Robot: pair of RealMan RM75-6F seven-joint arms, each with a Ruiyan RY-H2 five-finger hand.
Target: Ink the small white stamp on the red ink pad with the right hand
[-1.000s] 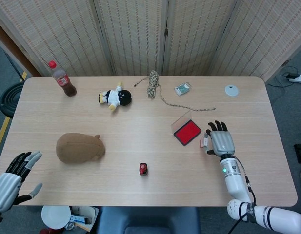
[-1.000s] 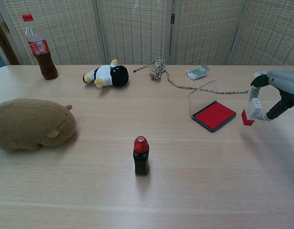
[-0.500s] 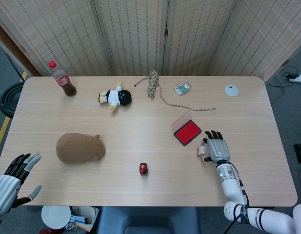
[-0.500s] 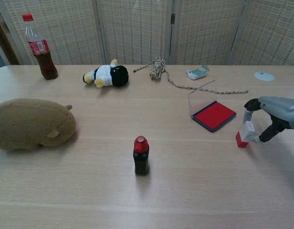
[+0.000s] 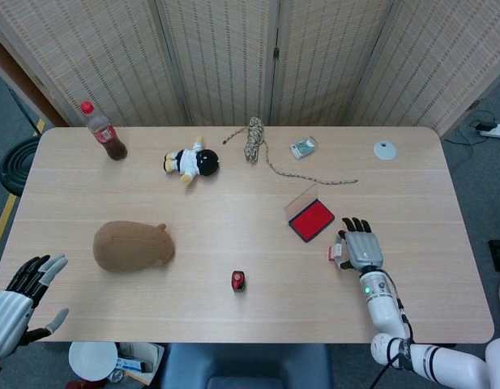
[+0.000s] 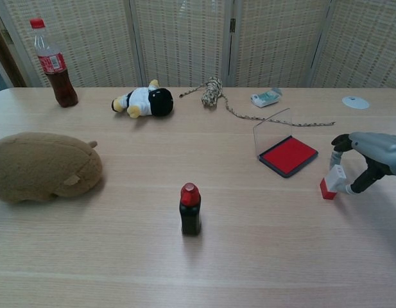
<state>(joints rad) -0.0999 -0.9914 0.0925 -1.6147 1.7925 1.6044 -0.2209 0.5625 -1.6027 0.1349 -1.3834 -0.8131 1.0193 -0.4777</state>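
The right hand [image 6: 371, 159] is pinching the small white stamp [image 6: 330, 181] between thumb and fingers, holding it low with its red end at or just above the table [image 6: 249, 256], to the near right of the red ink pad [image 6: 288, 155]. In the head view the same hand [image 5: 363, 247] is sitting just near and right of the pad [image 5: 312, 220], with the stamp [image 5: 335, 252] poking out on its left side.

A second ago the hand was carrying the stamp higher, level with the pad's right edge; since then it has been coming down and toward the near side, and over the last half second it is barely shifting, only nudging slightly right. That probably means the stamp is being set down or steadied beside the pad rather than on it, so whether inking is done or yet to come cannot be told.

The pad's clear lid is standing open. The left hand [image 5: 23, 296] is hovering open off the near left corner, fingers spread, as before. The brown plush [image 6: 40, 165], little red-capped bottle [image 6: 190, 209], cola bottle [image 6: 51, 64], doll [image 6: 141, 102] and rope [image 6: 214, 91] are lying unmoved.
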